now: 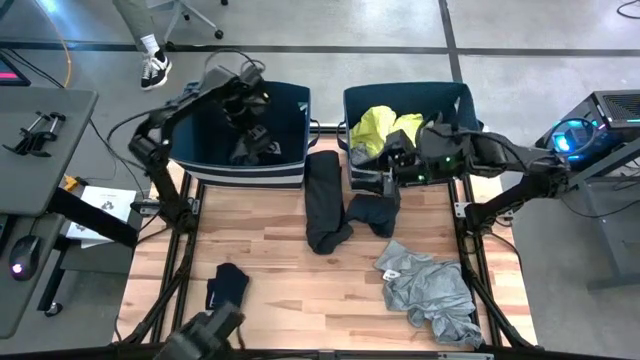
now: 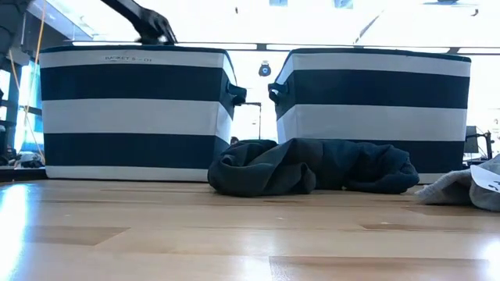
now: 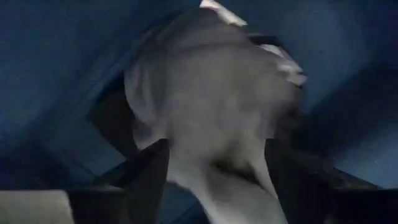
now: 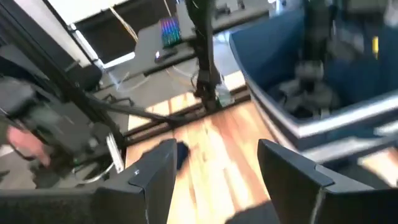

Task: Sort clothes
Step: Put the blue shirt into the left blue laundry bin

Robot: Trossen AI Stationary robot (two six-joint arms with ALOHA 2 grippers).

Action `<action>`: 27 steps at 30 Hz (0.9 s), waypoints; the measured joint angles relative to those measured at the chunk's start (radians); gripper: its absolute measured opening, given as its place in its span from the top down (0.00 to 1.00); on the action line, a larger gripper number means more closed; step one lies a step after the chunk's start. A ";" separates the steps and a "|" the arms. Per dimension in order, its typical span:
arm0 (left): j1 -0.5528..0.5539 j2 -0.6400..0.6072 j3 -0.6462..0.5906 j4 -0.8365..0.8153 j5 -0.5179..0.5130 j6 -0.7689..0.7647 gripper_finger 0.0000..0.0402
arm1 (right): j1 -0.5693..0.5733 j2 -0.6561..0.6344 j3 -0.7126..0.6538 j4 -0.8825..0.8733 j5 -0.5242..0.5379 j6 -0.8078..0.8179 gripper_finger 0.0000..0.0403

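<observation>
Table (image 1: 280, 300): pale wood planks, smooth, lightly glossy.

Left bin (image 1: 290, 165), right bin (image 1: 365, 100): soft-walled fabric boxes, navy with broad white bands, set side by side at the far edge of the table.

Left gripper (image 1: 252, 128): lowered inside the left bin, letting go of a grey garment (image 3: 211, 106), soft and crumpled, hanging between the fingers. More dark cloth heaped on the bin floor.

Right gripper (image 1: 390, 185): at the near rim of the right bin, well above the table; fingers (image 4: 155, 171) spread wide, holding nothing.

Neon yellow garment (image 1: 378, 125): bunched, slightly shiny, lying in the right bin.

Long black garment (image 1: 325, 200): narrow folded strip, matte, running from between the bins toward the middle of the table.

Dark crumpled garment (image 1: 372, 213): just beside the strip, under the right gripper.

Light grey garment (image 1: 430, 290): rumpled, with a white tag, near right of the table.

Small black garment (image 1: 227, 285): compact fold, near left of the table.
</observation>
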 joint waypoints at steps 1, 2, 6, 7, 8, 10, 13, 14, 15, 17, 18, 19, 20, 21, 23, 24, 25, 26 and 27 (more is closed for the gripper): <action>-0.004 -0.038 0.000 -0.002 0.006 -0.010 0.36 | 0.008 -0.001 0.000 -0.031 -0.001 0.015 0.48; -0.012 -0.078 0.000 -0.001 0.008 -0.023 0.36 | 0.018 -0.001 0.000 -0.069 -0.001 0.037 0.48; -0.066 -0.247 0.000 0.009 0.009 -0.065 0.36 | 0.074 0.004 -0.038 -0.198 -0.022 0.150 0.48; -0.088 -0.292 0.000 0.016 0.009 -0.077 0.36 | 0.092 0.004 -0.065 -0.211 -0.047 0.165 0.48; -0.112 -0.333 0.000 0.027 0.009 -0.092 0.36 | 0.111 0.004 -0.097 -0.211 -0.077 0.176 0.48; -0.167 -0.417 0.000 0.068 0.009 -0.123 0.37 | 0.155 0.004 -0.183 -0.205 -0.135 0.215 0.48; -0.271 -0.524 0.000 0.152 0.009 -0.144 0.37 | 0.212 0.006 -0.340 -0.202 -0.150 0.301 0.48; -0.307 -0.556 0.000 0.184 0.009 -0.145 0.37 | 0.227 0.006 -0.397 -0.199 -0.127 0.333 0.48; -0.343 -0.584 0.000 0.219 0.009 -0.145 0.37 | 0.237 0.006 -0.452 -0.196 -0.092 0.364 0.48; -0.410 -0.630 0.000 0.290 0.009 -0.144 0.37 | 0.242 0.006 -0.556 -0.176 -0.024 0.427 0.48; -0.442 -0.648 0.000 0.324 0.009 -0.144 0.37 | 0.240 0.006 -0.603 -0.156 0.005 0.445 0.48; -0.471 -0.662 0.000 0.355 0.009 -0.141 0.37 | 0.233 0.006 -0.646 -0.128 0.032 0.446 0.48; -0.499 -0.674 0.000 0.381 0.009 -0.132 0.37 | 0.226 0.006 -0.685 -0.092 0.057 0.426 0.48; -0.525 -0.682 0.000 0.399 0.008 -0.119 0.37 | 0.219 0.006 -0.722 -0.046 0.083 0.387 0.48; -0.572 -0.691 0.000 0.424 0.007 -0.102 0.37 | 0.202 0.006 -0.793 0.054 0.124 0.252 0.48; -0.593 -0.691 0.000 0.428 0.006 -0.096 0.37 | 0.193 0.006 -0.829 0.108 0.143 0.171 0.48; -0.611 -0.690 0.001 0.426 0.006 -0.094 0.37 | 0.183 0.007 -0.859 0.155 0.158 0.094 0.48; -0.627 -0.684 0.000 0.422 0.002 -0.094 0.37 | 0.173 0.007 -0.882 0.195 0.170 0.040 0.48; -0.644 -0.678 0.000 0.419 -0.003 -0.095 0.37 | 0.162 0.007 -0.899 0.233 0.182 -0.002 0.48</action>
